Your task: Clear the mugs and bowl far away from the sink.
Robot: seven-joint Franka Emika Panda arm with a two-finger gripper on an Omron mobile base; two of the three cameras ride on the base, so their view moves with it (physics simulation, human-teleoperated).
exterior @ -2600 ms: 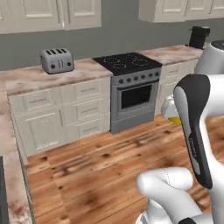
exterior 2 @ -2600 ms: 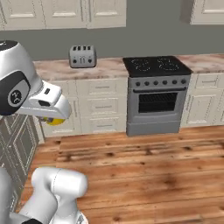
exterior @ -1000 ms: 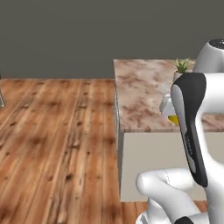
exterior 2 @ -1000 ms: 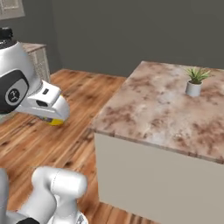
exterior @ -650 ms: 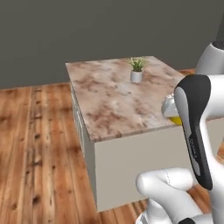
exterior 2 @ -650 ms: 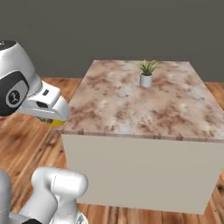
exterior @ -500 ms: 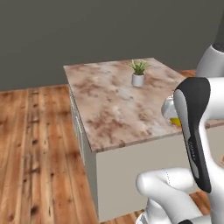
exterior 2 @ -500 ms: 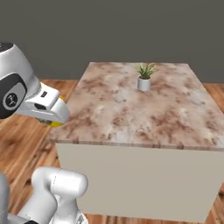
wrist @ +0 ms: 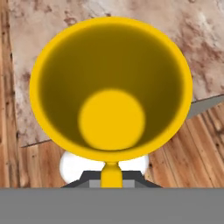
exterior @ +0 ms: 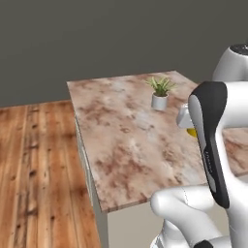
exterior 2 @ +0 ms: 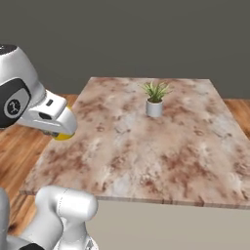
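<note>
Clearly the gripper (exterior 2: 57,131), at the left near corner of the counter (exterior 2: 146,146), is clamped on the yellow mug (wrist: 111,87), held upright above the edge, so bare stone for setting it down lies ahead and rightward, toward the small potted plant (exterior 2: 155,100).

One yellow mug (wrist: 111,87) shows, its open mouth facing the hand camera, with a sliver of it at nine o'clock in the right base view. One small potted plant (exterior 2: 155,99) in a white pot stands on one marble-topped island (exterior 2: 136,146), toward twelve o'clock of its top. One wooden floor (exterior: 34,160) surrounds it.
</note>
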